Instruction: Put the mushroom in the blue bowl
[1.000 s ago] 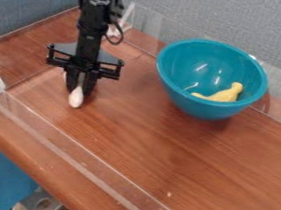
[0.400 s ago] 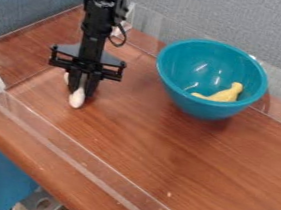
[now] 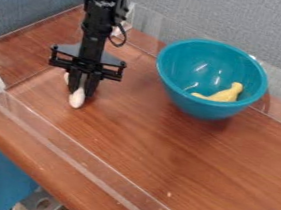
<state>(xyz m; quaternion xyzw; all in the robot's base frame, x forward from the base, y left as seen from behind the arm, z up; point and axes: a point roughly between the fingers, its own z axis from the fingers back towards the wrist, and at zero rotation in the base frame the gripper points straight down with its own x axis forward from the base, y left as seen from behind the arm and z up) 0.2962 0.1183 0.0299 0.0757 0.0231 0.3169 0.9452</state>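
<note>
Gripper [image 3: 81,89] shut w/ fingertips down at table [image 3: 162,156], at mushroom [image 3: 76,98]; can't tell if gripped. Bowl [image 3: 207,106] on R side, 1 yellow piece [image 3: 222,92] inside.
</note>
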